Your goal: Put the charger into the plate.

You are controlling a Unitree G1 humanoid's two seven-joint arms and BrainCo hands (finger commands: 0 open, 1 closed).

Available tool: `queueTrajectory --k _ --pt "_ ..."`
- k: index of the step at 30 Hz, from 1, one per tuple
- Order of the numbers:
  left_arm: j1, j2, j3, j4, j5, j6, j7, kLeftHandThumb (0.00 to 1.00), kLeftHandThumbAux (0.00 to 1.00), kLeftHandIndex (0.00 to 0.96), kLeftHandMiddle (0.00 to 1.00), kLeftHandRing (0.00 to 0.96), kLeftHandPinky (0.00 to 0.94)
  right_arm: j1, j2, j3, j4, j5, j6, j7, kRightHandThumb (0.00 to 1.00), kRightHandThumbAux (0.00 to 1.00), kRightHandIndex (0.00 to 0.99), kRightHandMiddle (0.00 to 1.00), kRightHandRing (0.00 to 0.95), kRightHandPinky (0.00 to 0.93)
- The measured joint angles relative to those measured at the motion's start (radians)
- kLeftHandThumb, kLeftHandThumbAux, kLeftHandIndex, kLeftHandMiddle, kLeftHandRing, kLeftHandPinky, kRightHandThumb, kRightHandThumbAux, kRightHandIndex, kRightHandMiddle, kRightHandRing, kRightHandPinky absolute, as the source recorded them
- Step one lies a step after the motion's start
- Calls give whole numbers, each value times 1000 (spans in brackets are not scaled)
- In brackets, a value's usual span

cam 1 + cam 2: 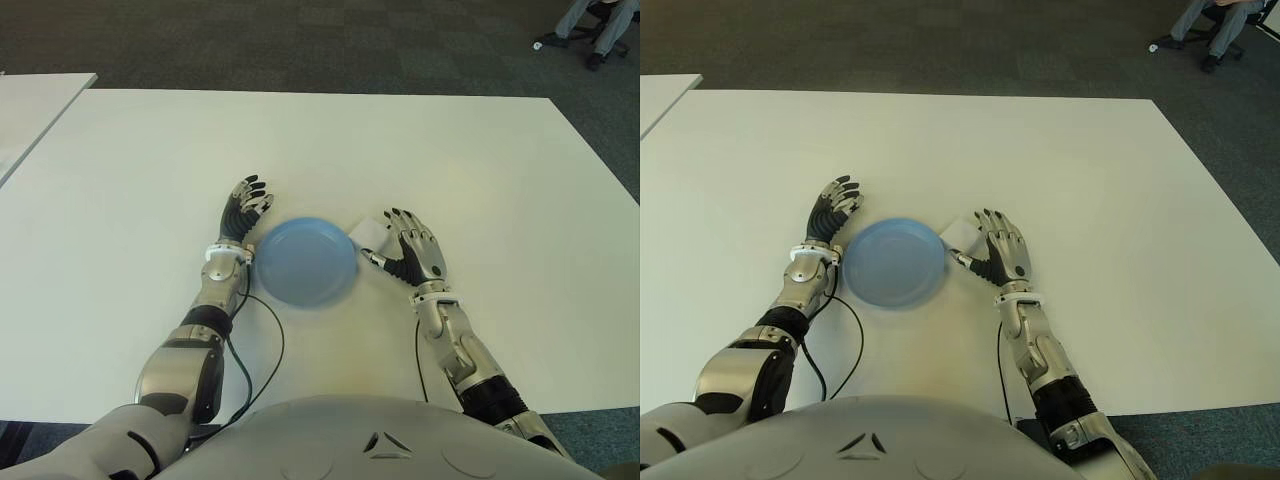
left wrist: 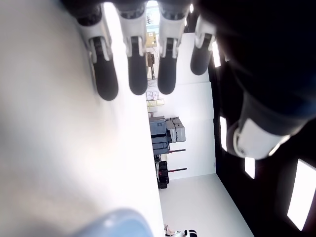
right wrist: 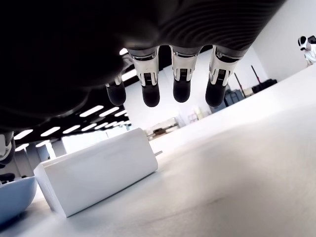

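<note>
The white bench carries a round blue plate near its front edge, directly before the robot. The plate holds nothing. The white charger, a rectangular block with metal prongs at one end, lies flat on the bench just beside the plate, on the robot's right side of it and slightly farther back. The right robot hand is positioned to the right of the plate, with its palm over the bench and its fingers extended just to the right of the charger; the right wrist view shows a clear gap between the fingertips and the charger, so nothing is gripped. The fingers are spread and nearly straight. The left robot hand shows at the left rear of the plate, close to its rim; its fingers are extended side by side over the bench surface and hold nothing. A black cable runs along the bench beside the left forearm. A seated person's legs show at the far right, on the carpeted floor.
</note>
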Motion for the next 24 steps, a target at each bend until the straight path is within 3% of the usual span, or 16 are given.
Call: queueTrajectory --k 24 --pt "47 -2 -11 -65 1 -1 0 0 639 147 221 233 250 -53 -2 8 63 2 -9 -19 210 297 0 0 0 28"
